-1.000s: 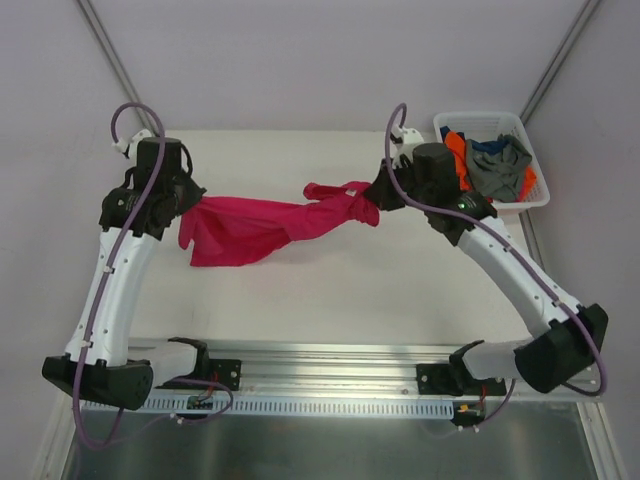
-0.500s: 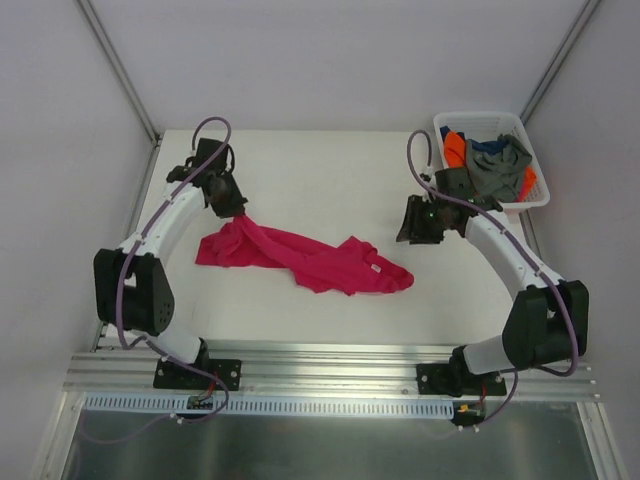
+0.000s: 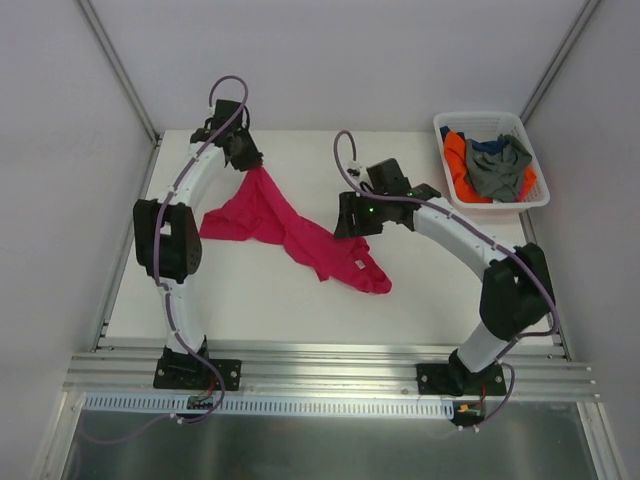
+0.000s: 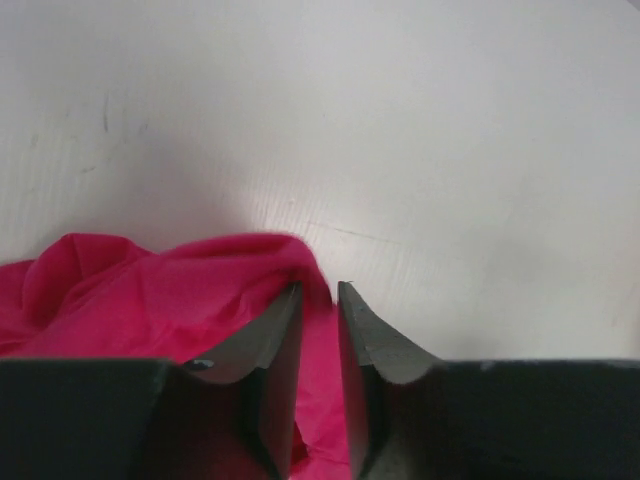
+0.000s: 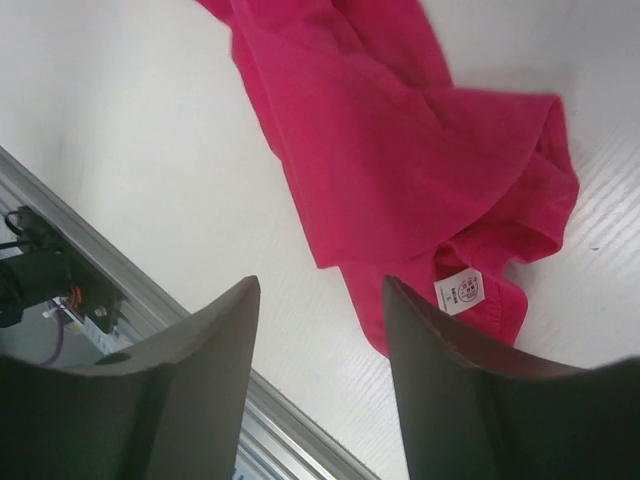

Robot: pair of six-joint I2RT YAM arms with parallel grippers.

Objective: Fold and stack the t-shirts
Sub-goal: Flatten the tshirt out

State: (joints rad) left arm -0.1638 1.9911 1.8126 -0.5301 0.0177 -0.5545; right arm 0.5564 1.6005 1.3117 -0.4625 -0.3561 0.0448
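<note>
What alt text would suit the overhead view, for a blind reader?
A crumpled pink t-shirt lies on a white table. The left gripper pinches its far edge; the right gripper hangs open near it. A basket of shirts sits far right.

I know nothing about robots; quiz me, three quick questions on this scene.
1. True or false: the right gripper is holding the pink t-shirt.
2. Where are the grey t-shirt and orange t-shirt? A) hanging from an arm B) in the white basket C) under the pink t-shirt
3. Fill in: the ___ gripper pinches the pink cloth.
Key: 1 false, its jaws stand open; 2 B; 3 left gripper.
</note>
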